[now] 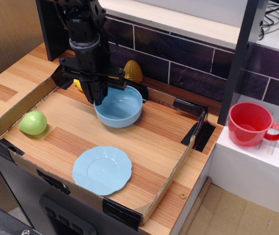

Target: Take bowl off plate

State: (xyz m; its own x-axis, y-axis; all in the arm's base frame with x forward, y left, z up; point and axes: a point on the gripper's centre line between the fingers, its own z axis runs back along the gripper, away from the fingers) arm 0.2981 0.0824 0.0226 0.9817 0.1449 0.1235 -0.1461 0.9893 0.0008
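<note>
The light blue bowl (pixel 119 106) sits upright at the back middle of the cardboard tray (pixel 186 152), apart from the plate. The flat light blue scalloped plate (pixel 102 170) lies bare at the tray's front. My black gripper (pixel 99 95) reaches down from above and is shut on the bowl's left rim. Whether the bowl rests on the tray floor or hangs just above it, I cannot tell.
A green ball (pixel 33 122) lies at the tray's left. A yellow corn cob (pixel 132 71) and a yellow item (pixel 79 84) sit by the back wall. A red cup with a handle (pixel 251 124) stands on the white block at right.
</note>
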